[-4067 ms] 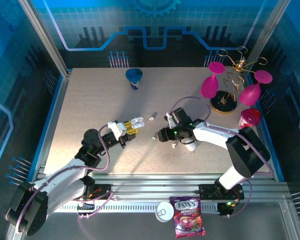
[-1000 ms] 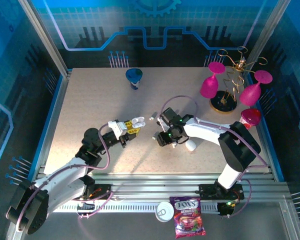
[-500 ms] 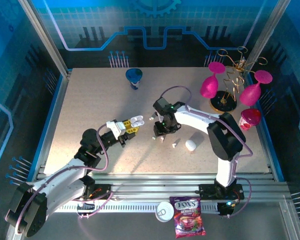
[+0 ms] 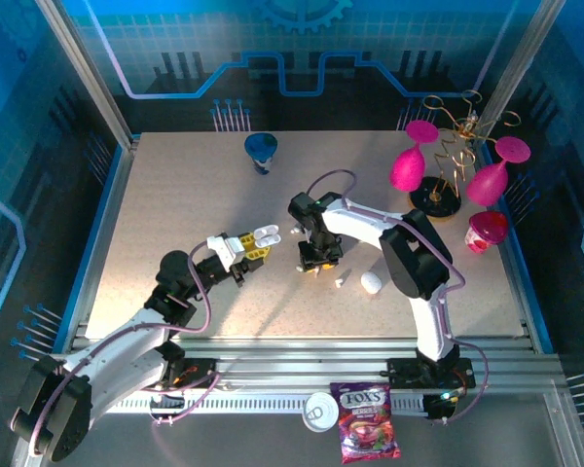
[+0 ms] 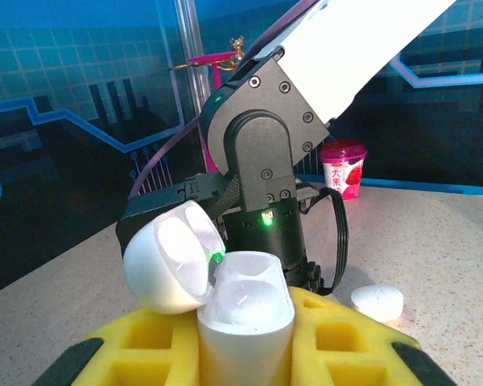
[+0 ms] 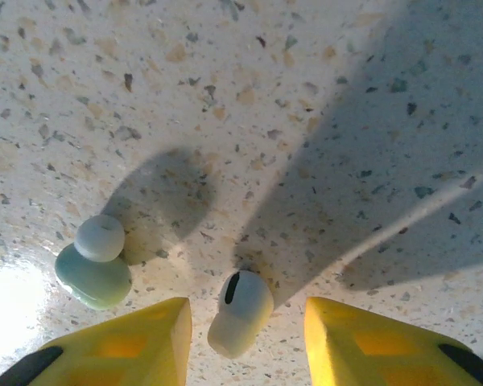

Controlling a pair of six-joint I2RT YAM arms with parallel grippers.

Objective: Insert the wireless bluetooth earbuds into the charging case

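Right now your left claw point(image 5: 245, 358) is clamped on the charging case point(image 5: 245, 310), with its yellow pads point(image 5: 346, 346) pressed against both sides of the white body. The lid point(image 5: 173, 257) stands flipped open and leans off to the left of the claw in its wrist view. Beyond the claw and a little to its right, a closed white case point(image 5: 377, 301) lies on the table point(image 5: 451, 241).

Your right claw point(image 6: 241, 342) points straight down at the speckled tabletop. Its jaws stand partway apart and grip nothing. One earbud point(image 6: 240, 312) lies on the surface between the two yellow pads, with a gap showing on either side, so it touches neither. A second earbud point(image 6: 97, 261) lies outside the jaws, just ahead of the pad on the left of that view. From above, the two claws sit near each other but do not touch.
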